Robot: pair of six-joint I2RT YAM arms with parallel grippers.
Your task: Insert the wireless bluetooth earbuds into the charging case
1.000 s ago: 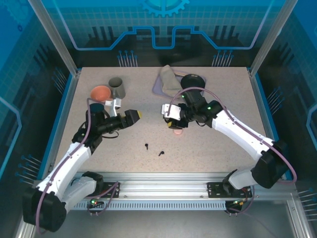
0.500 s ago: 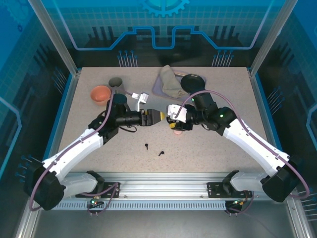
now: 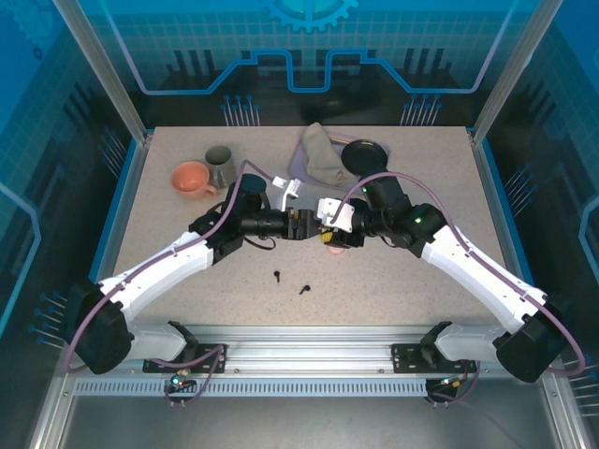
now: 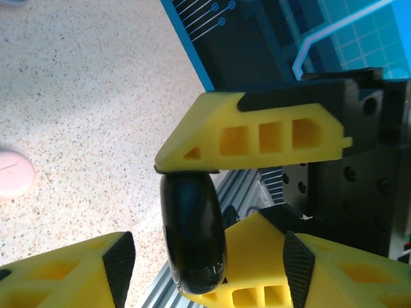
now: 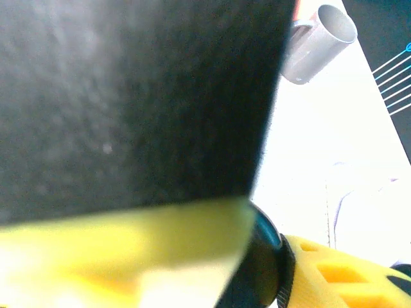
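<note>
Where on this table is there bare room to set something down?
Bare: far right, between the right arm and table edge; the strip right of the black earbuds. Crowded: the centre, where left pincer and right pincer meet by the pink case; cups and cloth line the far edge.

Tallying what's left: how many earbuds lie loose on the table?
2, both black: one earbud on the table near its front middle, a second earbud just right of it. More may be hidden.
</note>
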